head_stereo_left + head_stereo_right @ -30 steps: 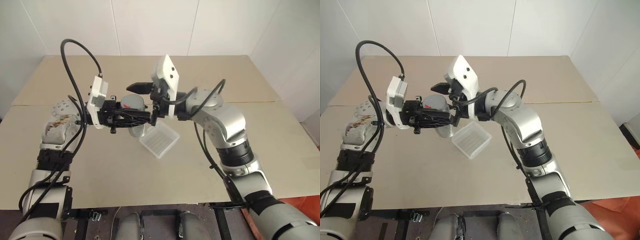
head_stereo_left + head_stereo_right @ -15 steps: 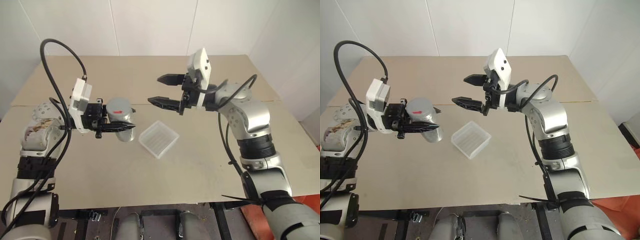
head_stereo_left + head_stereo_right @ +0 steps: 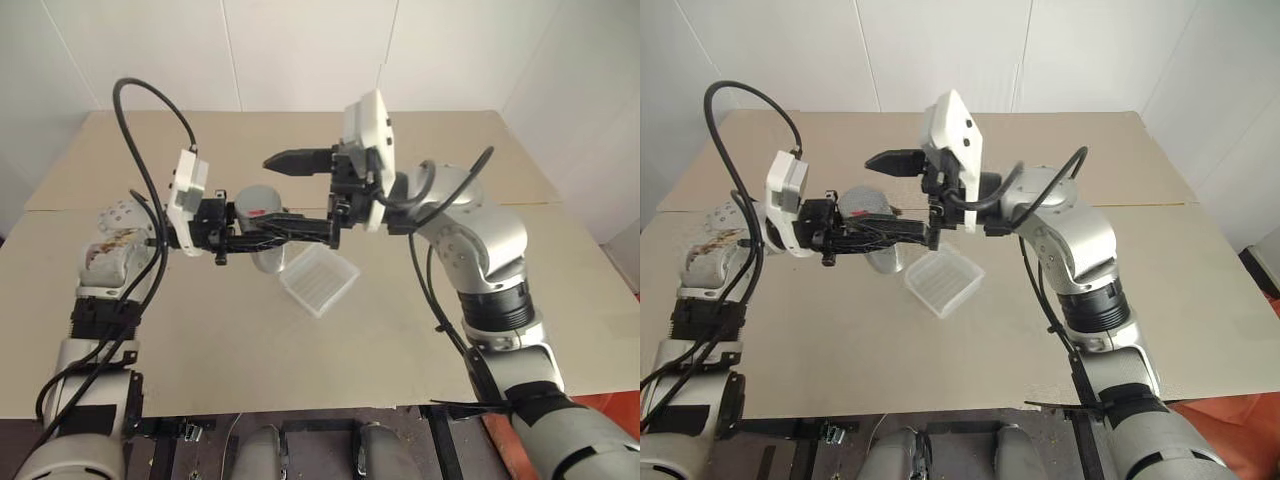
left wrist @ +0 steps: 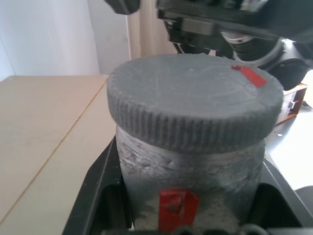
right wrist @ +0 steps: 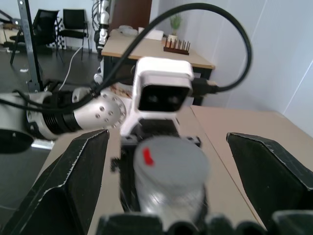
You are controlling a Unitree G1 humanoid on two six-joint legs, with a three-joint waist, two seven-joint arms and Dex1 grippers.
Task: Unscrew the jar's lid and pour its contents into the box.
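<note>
The jar (image 3: pixel 268 257) is a grey cylinder with a red mark, held upright above the table. My left gripper (image 3: pixel 278 224) is shut on its body, with a finger (image 4: pixel 93 196) on each side. The grey lid (image 4: pixel 193 95) with its red mark sits on the jar. My right gripper (image 3: pixel 280 190) reaches in from the right, open wide. Its fingers (image 5: pixel 73 186) stand on either side of the lid (image 5: pixel 168 159) with a gap to each. The box (image 3: pixel 320 280), a clear square tray, lies on the table just below and right of the jar.
A beige table (image 3: pixel 500 320) has a seam running across its middle. White walls stand behind it. Black cables loop above both wrists. The table's front edge (image 3: pixel 300 410) is close to me.
Half a second ago the arms were apart, with the right gripper well to the right of the jar. Both have come back together, and the open right fingers flank the lid again.
</note>
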